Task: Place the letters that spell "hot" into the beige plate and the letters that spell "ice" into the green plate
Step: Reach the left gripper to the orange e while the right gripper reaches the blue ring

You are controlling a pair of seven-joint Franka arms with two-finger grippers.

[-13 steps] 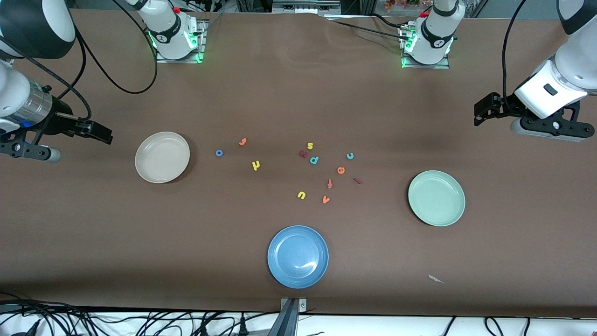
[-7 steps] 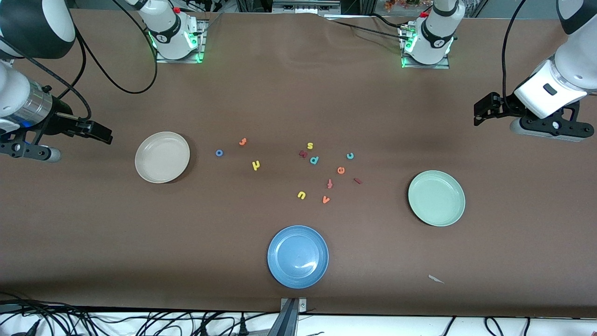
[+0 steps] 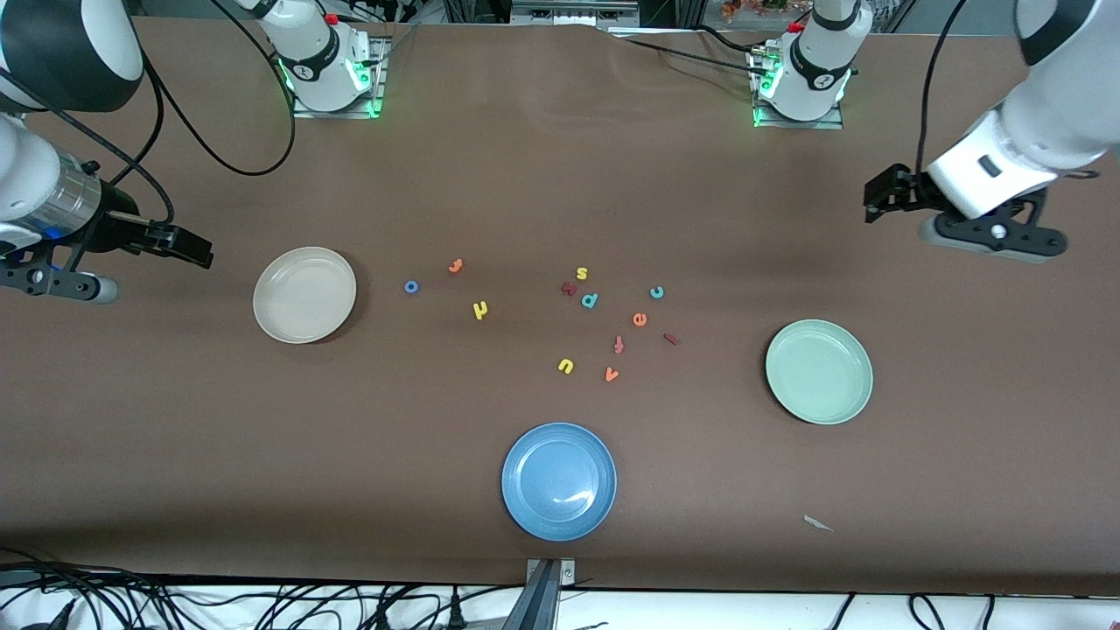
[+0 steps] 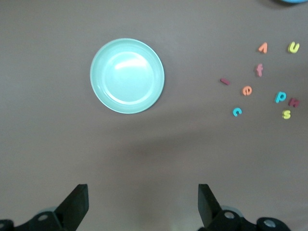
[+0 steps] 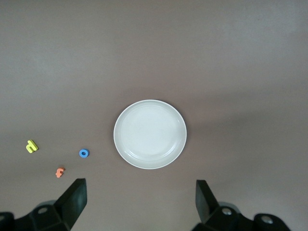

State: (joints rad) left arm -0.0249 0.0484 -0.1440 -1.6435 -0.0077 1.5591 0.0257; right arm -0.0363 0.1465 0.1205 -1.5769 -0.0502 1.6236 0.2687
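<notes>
1. While both arms hang above the brown counter (image 3: 542,175), three plates sit on it: the beige plate (image 3: 304,294) toward the right arm's end, the green plate (image 3: 819,371) toward the left arm's end, and a blue plate (image 3: 559,481) nearest the front camera. All three are bare.
2. Twelve foam letters lie loose between the beige and green plates.
3. Three spell "hot": blue o (image 3: 411,286), orange t (image 3: 455,265), yellow h (image 3: 479,310), grouped nearer the beige plate.
4. Three spell "ice": teal c (image 3: 656,292), orange e (image 3: 640,319), dark red i (image 3: 671,339), nearer the green plate.
5. The others: yellow s (image 3: 582,273), a dark red letter (image 3: 569,288), teal p (image 3: 590,300), red-orange f (image 3: 619,345), yellow u (image 3: 565,366) and orange v (image 3: 612,374) make six, so twelve letters in all.
6. Left hand (image 3: 878,194) is up over bare counter, fingers spread, holding nothing.
7. Right hand (image 3: 194,248) is up beside the beige plate, fingers spread, holding nothing.
</notes>
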